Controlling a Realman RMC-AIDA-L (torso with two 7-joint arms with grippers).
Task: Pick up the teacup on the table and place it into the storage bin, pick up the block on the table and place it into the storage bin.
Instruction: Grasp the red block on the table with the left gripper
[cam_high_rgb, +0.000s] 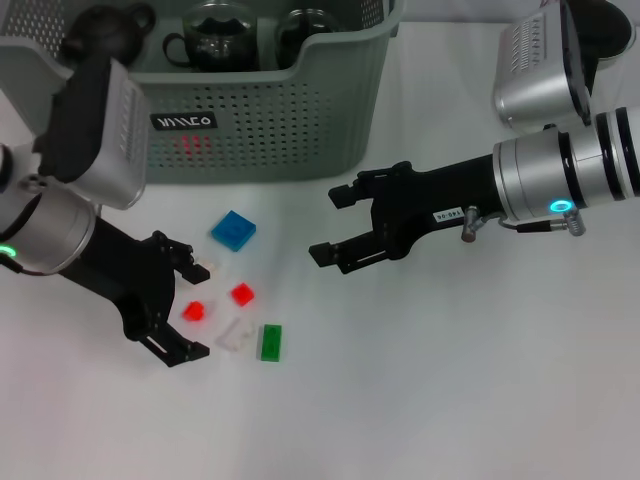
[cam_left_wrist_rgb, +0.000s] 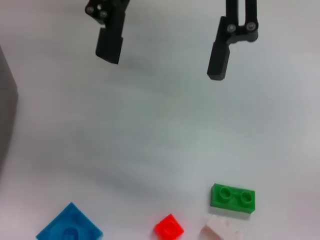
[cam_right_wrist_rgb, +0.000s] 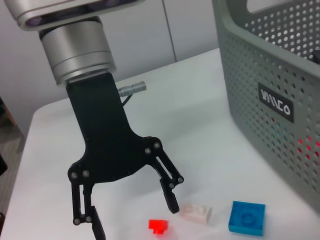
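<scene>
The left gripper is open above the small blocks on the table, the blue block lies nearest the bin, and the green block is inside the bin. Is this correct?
One point is wrong: the green block is not in the storage bin. The head view shows it on the table, farthest from the bin. The left gripper and blue block are as you say.

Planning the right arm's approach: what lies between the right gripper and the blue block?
Bare white table, in the head view. The open right gripper hovers beside the blue block with nothing between.
</scene>
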